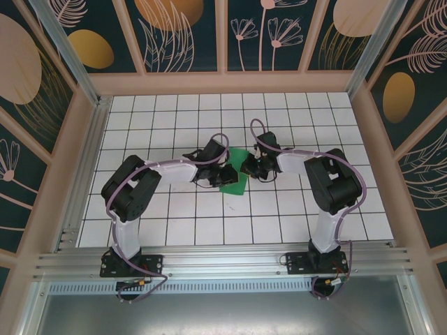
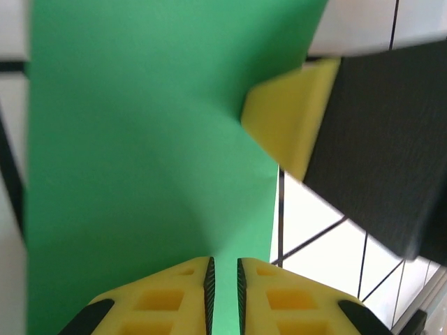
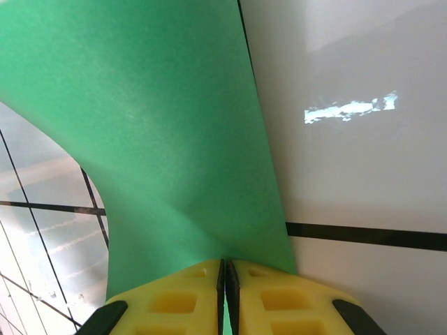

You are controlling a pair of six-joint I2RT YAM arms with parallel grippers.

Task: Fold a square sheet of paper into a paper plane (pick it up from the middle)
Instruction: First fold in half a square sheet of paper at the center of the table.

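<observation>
The green square sheet of paper [image 1: 235, 183] lies on the tiled table between the two grippers, about one tile wide from above. My right gripper [image 3: 225, 263] is shut on one edge of the sheet [image 3: 160, 139], which curves up and away from its yellow fingers. My left gripper [image 2: 223, 262] sits over the sheet [image 2: 140, 139] with its jaws a narrow slit apart, green showing through the gap. The right gripper's yellow finger [image 2: 290, 122] touches the sheet's edge in the left wrist view. From above, the left gripper [image 1: 225, 174] and right gripper [image 1: 248, 167] face each other closely.
White tiled floor [image 1: 174, 125] with black grid lines spreads on all sides. Wooden walls with dark floral panels [image 1: 181, 35] enclose it. An aluminium rail [image 1: 223, 262] runs along the near edge, carrying both arm bases.
</observation>
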